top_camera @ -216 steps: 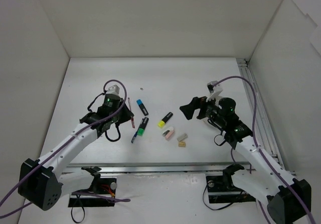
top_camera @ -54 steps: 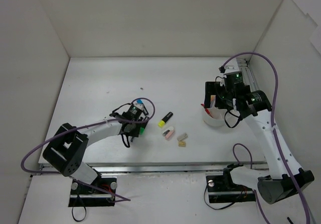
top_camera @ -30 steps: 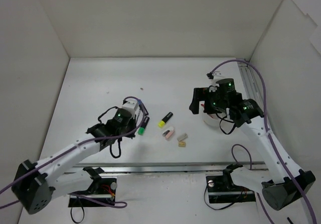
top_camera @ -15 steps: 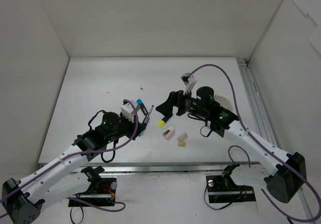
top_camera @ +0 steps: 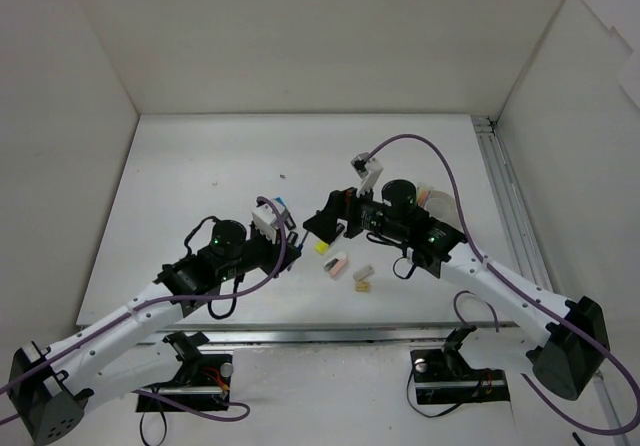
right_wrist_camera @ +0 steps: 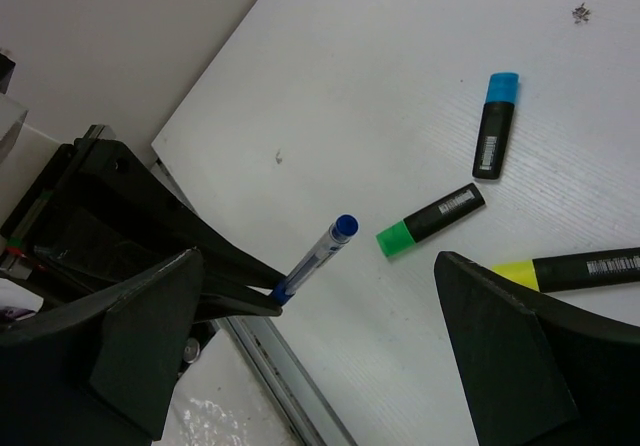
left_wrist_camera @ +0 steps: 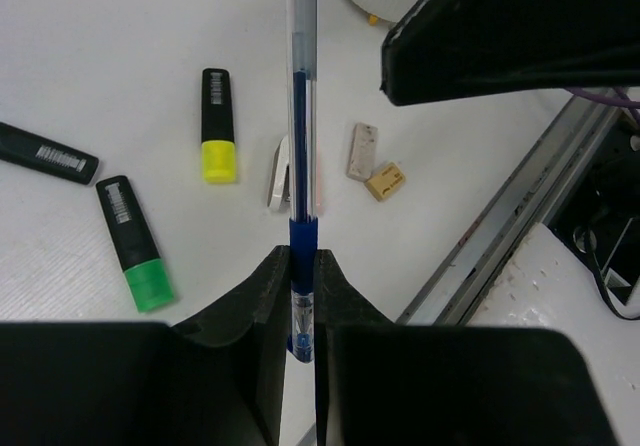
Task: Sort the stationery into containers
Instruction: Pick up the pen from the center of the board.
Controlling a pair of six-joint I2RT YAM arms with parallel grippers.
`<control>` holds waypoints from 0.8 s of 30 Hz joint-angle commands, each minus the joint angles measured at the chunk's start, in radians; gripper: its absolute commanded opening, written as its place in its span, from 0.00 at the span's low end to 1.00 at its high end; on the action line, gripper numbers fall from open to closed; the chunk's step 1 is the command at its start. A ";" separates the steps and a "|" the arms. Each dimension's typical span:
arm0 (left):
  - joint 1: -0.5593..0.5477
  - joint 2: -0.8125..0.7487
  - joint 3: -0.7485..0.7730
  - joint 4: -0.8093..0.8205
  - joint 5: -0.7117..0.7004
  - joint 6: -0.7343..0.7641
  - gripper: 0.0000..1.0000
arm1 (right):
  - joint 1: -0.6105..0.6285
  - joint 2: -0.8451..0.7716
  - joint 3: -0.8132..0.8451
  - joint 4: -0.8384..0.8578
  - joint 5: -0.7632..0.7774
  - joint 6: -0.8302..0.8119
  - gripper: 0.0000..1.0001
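Note:
My left gripper [left_wrist_camera: 302, 266] is shut on the lower end of a blue pen [left_wrist_camera: 302, 146], holding it up above the table. It appears in the top view as the left gripper [top_camera: 287, 238]. My right gripper [top_camera: 323, 222] stands wide open around the upper end of the pen, not gripping it. The blue pen [right_wrist_camera: 315, 256] points up towards that camera. On the table lie a yellow highlighter [left_wrist_camera: 217, 124], a green highlighter [left_wrist_camera: 133, 243], a blue highlighter [right_wrist_camera: 495, 126], a pink eraser [top_camera: 336, 264], a grey eraser [left_wrist_camera: 361, 151] and a tan eraser [left_wrist_camera: 385, 180]. The white tub [top_camera: 438, 198] is partly hidden behind the right arm.
A metal rail [top_camera: 512, 211] runs along the table's right side and another rail [top_camera: 340, 332] along the front edge. White walls enclose the back and both sides. The right gripper's finger [left_wrist_camera: 500, 26] looms close over the left wrist view.
The right arm has swung left from the tub to beside the left gripper. The left gripper has lifted the blue pen off the table and carried it to the right.

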 commanded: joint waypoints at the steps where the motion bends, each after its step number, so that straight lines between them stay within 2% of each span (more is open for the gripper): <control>1: -0.011 0.000 0.053 0.120 0.061 0.001 0.00 | 0.012 -0.039 -0.013 0.121 0.019 0.016 0.98; 6: -0.011 -0.012 0.036 0.147 0.109 0.007 0.00 | 0.024 0.003 0.010 0.156 -0.049 0.015 0.92; 9: -0.011 -0.027 0.019 0.173 0.141 0.016 0.00 | 0.033 0.010 0.007 0.177 -0.066 0.018 0.83; 11: -0.011 -0.030 0.013 0.182 0.146 0.020 0.00 | 0.038 0.001 0.001 0.187 -0.067 0.020 0.72; 14: -0.011 -0.021 0.016 0.180 0.140 0.022 0.00 | 0.042 -0.011 -0.004 0.181 -0.073 0.017 0.63; 17: -0.011 -0.009 0.023 0.183 0.135 0.017 0.00 | 0.047 -0.013 -0.004 0.165 -0.075 0.012 0.63; 21: -0.011 0.000 0.039 0.185 0.085 -0.007 0.00 | 0.053 -0.022 -0.009 0.118 -0.061 -0.002 0.81; 24: -0.011 0.002 0.052 0.171 -0.003 -0.051 0.00 | 0.052 -0.056 -0.030 0.096 -0.044 -0.014 0.86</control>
